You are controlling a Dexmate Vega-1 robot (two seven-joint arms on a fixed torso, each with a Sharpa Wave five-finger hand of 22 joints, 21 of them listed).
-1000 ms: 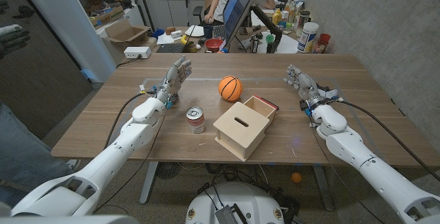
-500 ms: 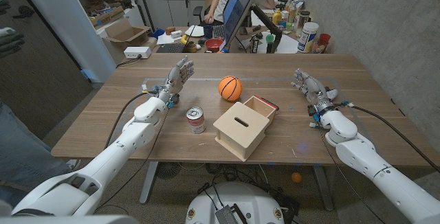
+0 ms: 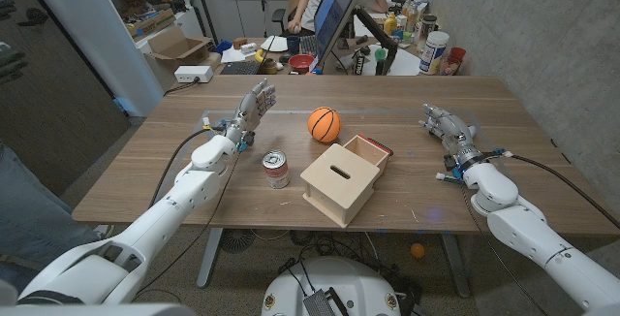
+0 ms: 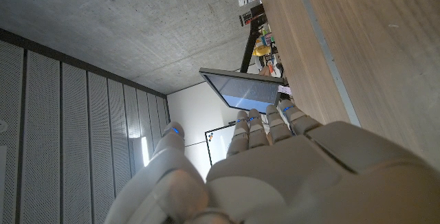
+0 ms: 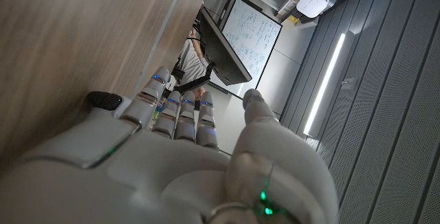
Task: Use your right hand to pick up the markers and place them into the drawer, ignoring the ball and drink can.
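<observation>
With the drawer seemingly empty well inboard of it, the right hand (image 3: 448, 125) hovers empty, fingers apart.

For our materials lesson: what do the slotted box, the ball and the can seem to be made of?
Box: pale unfinished wood, perhaps plywood, matte with faint grain.
Ball: probably rubber, orange with black seams like a basketball.
Can: likely metal, with a shiny silver top and printed sides.

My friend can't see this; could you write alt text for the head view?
Two open white robot hands, left and right, flank a pale wooden slotted box, an orange ball and a red-and-white drink can on a wooden table.
</observation>
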